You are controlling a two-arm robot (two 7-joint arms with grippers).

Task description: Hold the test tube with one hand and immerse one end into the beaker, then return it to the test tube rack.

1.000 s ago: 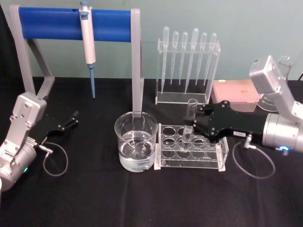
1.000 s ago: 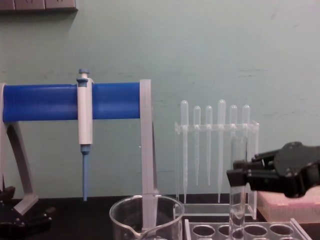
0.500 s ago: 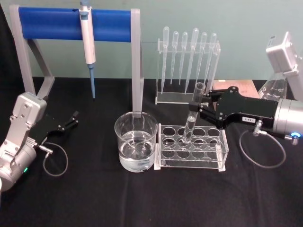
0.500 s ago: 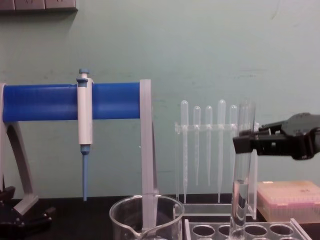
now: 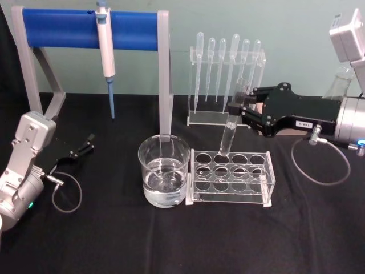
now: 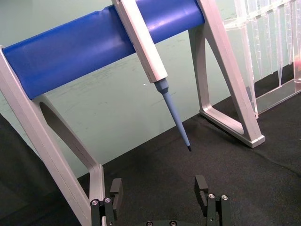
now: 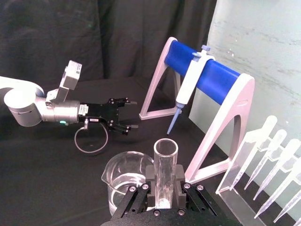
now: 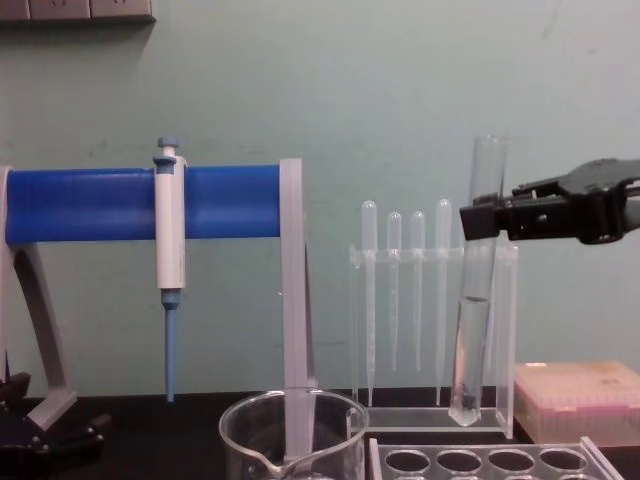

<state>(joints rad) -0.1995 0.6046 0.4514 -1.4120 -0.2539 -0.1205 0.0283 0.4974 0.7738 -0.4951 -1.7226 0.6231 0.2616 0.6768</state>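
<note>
Here's the right hand (image 5: 238, 108), clamped on the test tube (image 5: 227, 138) near its open top. The tube hangs in the air, tilted a little, its round bottom just above the back row of the rack (image 5: 230, 195). In the chest view that bottom end sits clear of the holes. The beaker (image 5: 144, 165), with water in it, stands at mid-desk, just beside the rack's left end. Over by the left edge of the desk (image 5: 171, 245), the left hand (image 5: 86, 144) rests low, fingers apart.
</note>
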